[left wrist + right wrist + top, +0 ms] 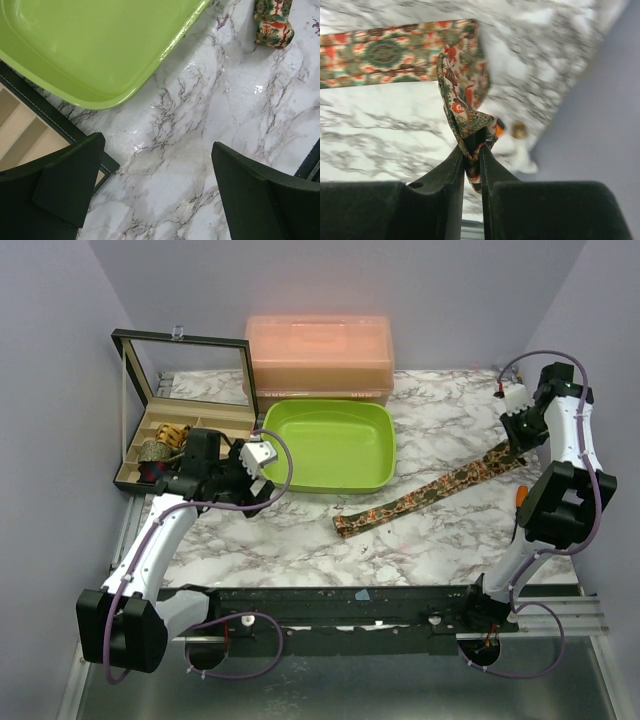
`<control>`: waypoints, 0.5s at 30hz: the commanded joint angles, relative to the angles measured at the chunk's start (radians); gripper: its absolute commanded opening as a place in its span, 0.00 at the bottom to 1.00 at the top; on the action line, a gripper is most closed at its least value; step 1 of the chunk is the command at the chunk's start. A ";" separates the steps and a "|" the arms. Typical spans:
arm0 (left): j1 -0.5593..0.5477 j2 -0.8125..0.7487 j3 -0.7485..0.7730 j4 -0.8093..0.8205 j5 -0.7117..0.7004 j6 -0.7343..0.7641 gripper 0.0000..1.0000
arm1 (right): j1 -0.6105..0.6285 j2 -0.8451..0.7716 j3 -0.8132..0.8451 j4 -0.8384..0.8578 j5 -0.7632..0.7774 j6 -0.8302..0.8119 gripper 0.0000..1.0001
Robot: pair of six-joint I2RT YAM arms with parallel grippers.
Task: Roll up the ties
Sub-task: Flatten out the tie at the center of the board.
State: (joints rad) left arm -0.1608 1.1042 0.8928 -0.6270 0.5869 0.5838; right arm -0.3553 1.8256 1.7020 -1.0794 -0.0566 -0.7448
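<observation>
Right gripper (473, 150), jaws closed on the tie (430, 492) at its far-right end, should fold it over squarely for a tight roll; left gripper (155, 187) hangs wide open, empty.

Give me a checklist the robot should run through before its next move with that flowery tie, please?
1. Right end effector shut on one end of the tie: ok.
2. Rest of the tie lies as a straight, flat strip on the table: ok.
3. Tie lies apart from the green tray: ok.
4. Left end effector open and holding nothing: ok.
5. Left end effector at the tie's free end, ready to help: not ok; it hovers over bare table by the tray's corner.
6. Pinch firm enough not to slip while rolling: cannot tell.
</observation>
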 commanded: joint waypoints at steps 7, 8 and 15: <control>-0.051 -0.126 -0.068 0.136 0.159 -0.070 0.99 | 0.013 0.151 0.075 -0.105 -0.220 0.099 0.65; -0.056 -0.145 -0.085 0.157 0.189 -0.080 0.99 | 0.016 0.143 0.079 -0.107 -0.272 0.102 0.67; -0.319 -0.041 -0.032 0.111 0.024 -0.176 0.98 | 0.151 0.160 0.011 -0.024 -0.365 0.127 0.66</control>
State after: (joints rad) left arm -0.3382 0.9752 0.8207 -0.4973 0.6655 0.4641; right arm -0.2859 1.9842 1.7332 -1.1488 -0.3145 -0.6502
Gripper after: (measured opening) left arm 0.985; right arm 0.674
